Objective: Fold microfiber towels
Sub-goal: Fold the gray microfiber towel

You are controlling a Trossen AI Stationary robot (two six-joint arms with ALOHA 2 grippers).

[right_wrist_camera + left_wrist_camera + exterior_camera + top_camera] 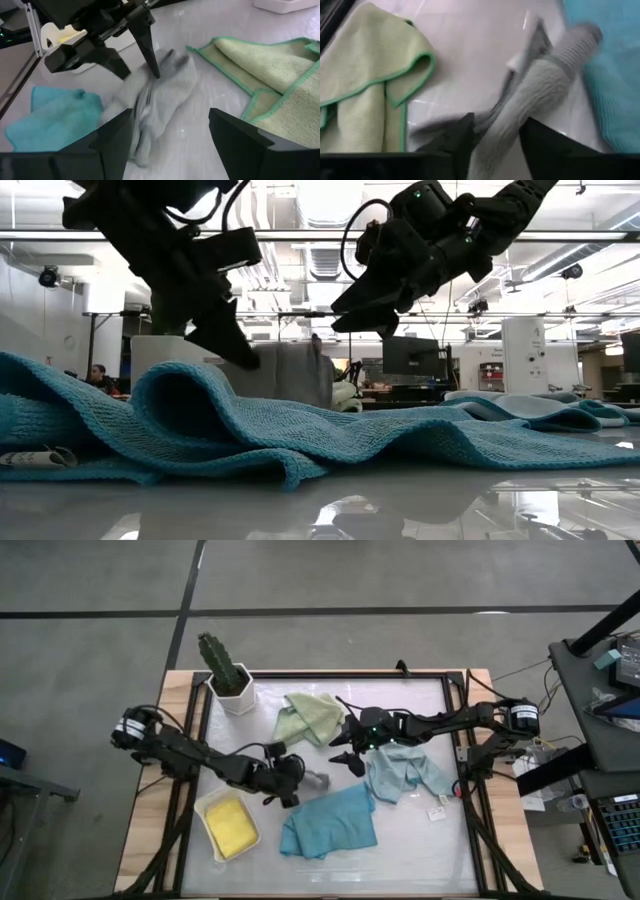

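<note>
Left tool (300,780) sits at the grey towel (318,780), mid-worktop (420,860), between the sage green towel (308,717) and the teal towel (330,823). In the left wrist view the grey cloth lies bunched in a roll between the two dark fingers (462,142), with a gap showing on at least one side; whether they clamp it or have let go, cannot tell. Right tool (352,753) hovers just beside, jaws wide apart, holding nothing, pointed at the same grey cloth (seen clearly in its own wrist view).

Yellow towel (232,825) already lies in the white tray (208,808); pale blue towel (405,773) crumpled under the right arm.

Judgement, step in hand: flattening or folding the grey one. To do it well:
- spread the roll flat first
- pinch corners, not the bulk
- keep it off the teal edge, which is near
</note>
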